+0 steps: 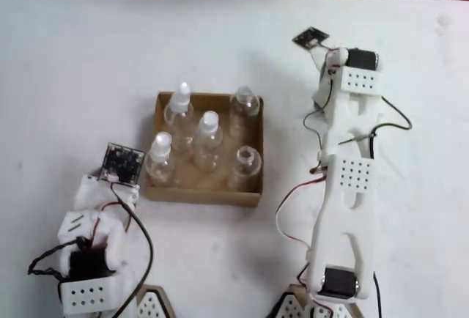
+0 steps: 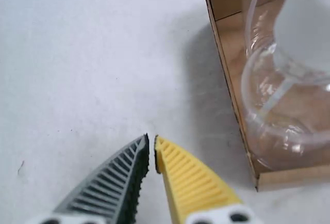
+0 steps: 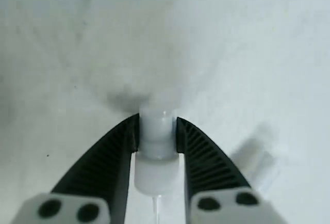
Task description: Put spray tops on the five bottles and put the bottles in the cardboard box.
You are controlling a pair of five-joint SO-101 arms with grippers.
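Beside the cardboard box [image 1: 207,195], the left arm [image 1: 89,292] and right arm [image 1: 346,186] are white shells with grids of round holes, black motors, and thin red and black cables. The left gripper [image 2: 151,139] has one grey and one yellow ribbed finger; the right gripper [image 3: 157,121] has two black ribbed ones on white bases

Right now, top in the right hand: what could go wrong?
The right hand pinches the white spray top with its thin dip tube bare; it may miss a narrow mouth. The two uncapped clear plastic bottles stand crowded in the brown cardboard box, so neighbours could get knocked. The left hand, shut beside the box, steadies nothing.
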